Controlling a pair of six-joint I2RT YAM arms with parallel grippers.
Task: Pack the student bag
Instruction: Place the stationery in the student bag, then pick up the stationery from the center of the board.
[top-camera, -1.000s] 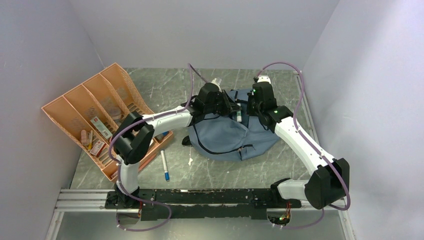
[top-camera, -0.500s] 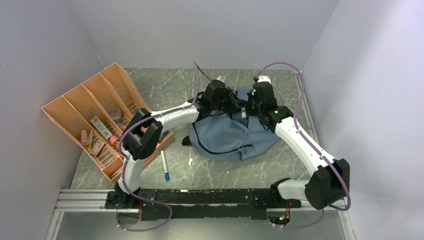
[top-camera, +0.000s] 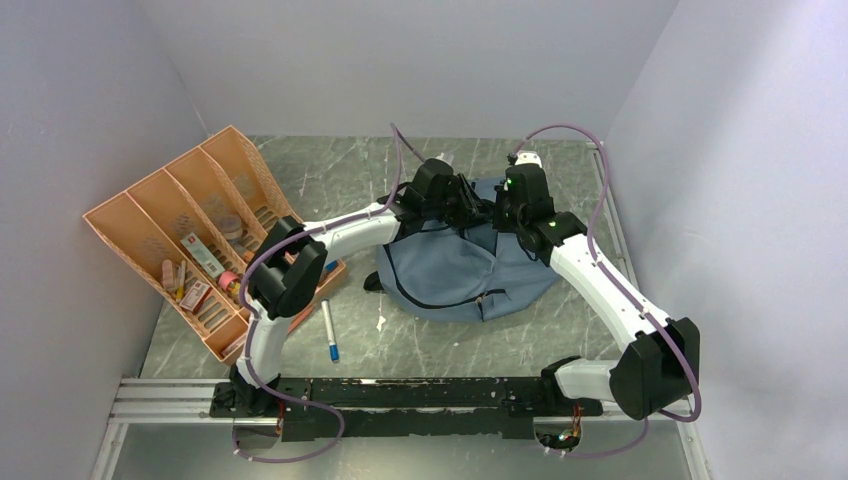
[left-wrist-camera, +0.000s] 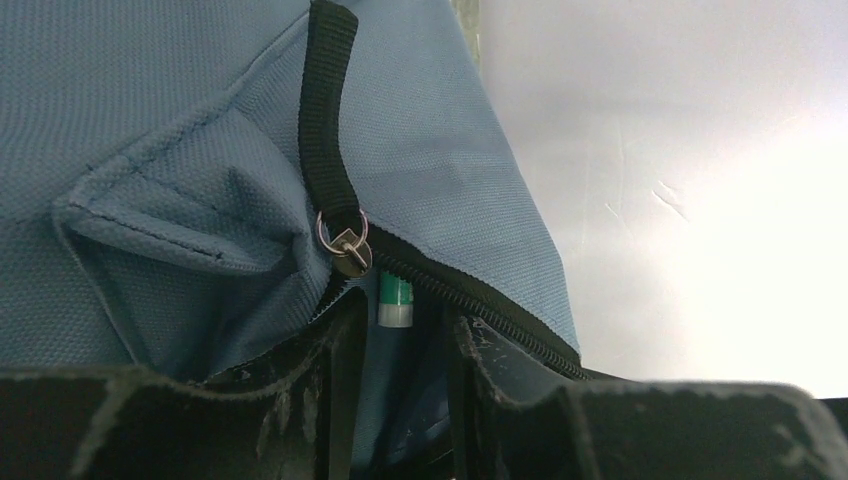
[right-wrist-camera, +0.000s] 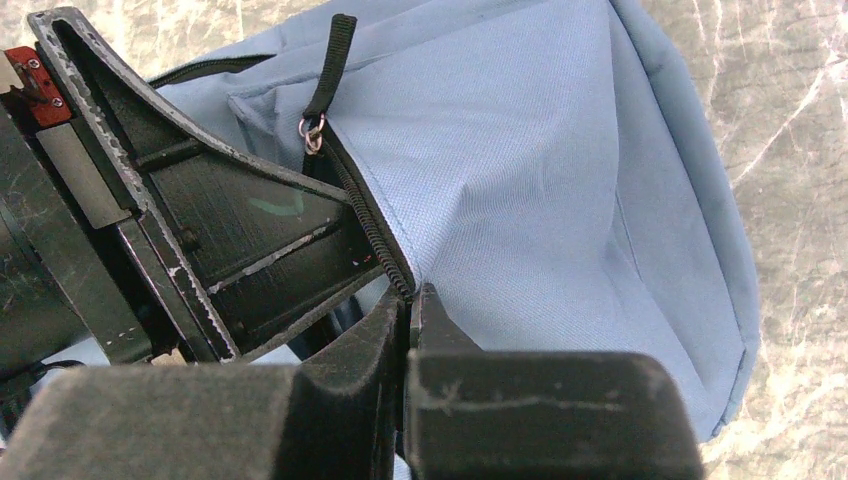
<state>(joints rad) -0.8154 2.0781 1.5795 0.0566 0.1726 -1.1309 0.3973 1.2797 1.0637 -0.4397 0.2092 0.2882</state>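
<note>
The grey-blue student bag (top-camera: 455, 270) lies mid-table. My right gripper (top-camera: 503, 212) is shut on the bag's zipper edge (right-wrist-camera: 395, 270) and holds the opening up; its jaws are pressed together on the fabric. My left gripper (top-camera: 470, 203) reaches into that opening, and its black fingers (right-wrist-camera: 250, 225) show in the right wrist view. In the left wrist view my left fingers (left-wrist-camera: 345, 400) stand apart, and a marker with a green band and white end (left-wrist-camera: 396, 300) sits between them, just under the zipper pull (left-wrist-camera: 345, 245), touching neither. My left gripper (left-wrist-camera: 400, 340) is open.
An orange compartment tray (top-camera: 150, 215) holding several small items leans at the left by the wall. A white marker with a blue cap (top-camera: 328, 330) and a small white scrap (top-camera: 381, 322) lie on the table in front of the bag. Walls close in on both sides.
My left gripper has moved right, further into the bag's opening. The marker seen between the grippers from above is now hidden there. The right gripper has stayed put.
</note>
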